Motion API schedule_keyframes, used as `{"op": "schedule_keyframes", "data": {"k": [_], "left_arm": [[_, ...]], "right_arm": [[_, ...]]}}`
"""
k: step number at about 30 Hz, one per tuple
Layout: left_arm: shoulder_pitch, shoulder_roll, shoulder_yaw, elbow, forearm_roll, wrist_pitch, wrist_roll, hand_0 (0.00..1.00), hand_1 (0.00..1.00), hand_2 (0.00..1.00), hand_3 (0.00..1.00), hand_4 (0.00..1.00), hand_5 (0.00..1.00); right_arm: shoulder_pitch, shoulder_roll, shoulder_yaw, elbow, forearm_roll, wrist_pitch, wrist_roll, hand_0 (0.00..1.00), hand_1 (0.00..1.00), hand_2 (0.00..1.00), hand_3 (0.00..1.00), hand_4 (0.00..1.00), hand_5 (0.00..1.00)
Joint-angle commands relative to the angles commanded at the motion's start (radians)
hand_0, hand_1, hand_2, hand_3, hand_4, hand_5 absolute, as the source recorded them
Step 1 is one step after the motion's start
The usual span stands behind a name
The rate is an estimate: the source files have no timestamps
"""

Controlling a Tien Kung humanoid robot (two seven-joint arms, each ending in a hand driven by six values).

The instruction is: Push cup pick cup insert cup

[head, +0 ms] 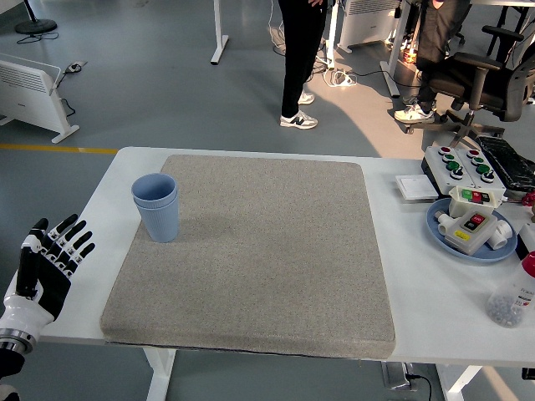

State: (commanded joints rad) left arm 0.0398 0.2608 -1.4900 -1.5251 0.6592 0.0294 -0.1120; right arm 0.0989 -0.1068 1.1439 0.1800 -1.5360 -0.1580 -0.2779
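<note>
Two blue cups (156,205) stand nested, one inside the other, upright on the grey mat (259,259) near its far left corner. My left hand (48,266) is at the table's left edge, below and left of the cups, well apart from them. Its fingers are spread and hold nothing. My right hand is out of view.
A blue plate (435,224) with a white button box (469,228) sits at the right. A control box (458,164) with green and red buttons stands behind it. A clear bottle (512,296) is at the right edge. People stand on the floor beyond the table.
</note>
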Motion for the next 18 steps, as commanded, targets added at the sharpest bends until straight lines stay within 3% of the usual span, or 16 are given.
{"op": "schedule_keyframes", "data": {"k": [18], "left_arm": [[0.005, 0.001, 0.012, 0.014, 0.0, 0.002, 0.0, 0.883, 0.893, 0.896, 0.832, 0.614, 0.998]], "right_arm": [[-0.011, 0.001, -0.005, 0.0, -0.007, 0.002, -0.005, 0.528, 0.546, 0.563, 0.571, 0.065, 0.79]]}}
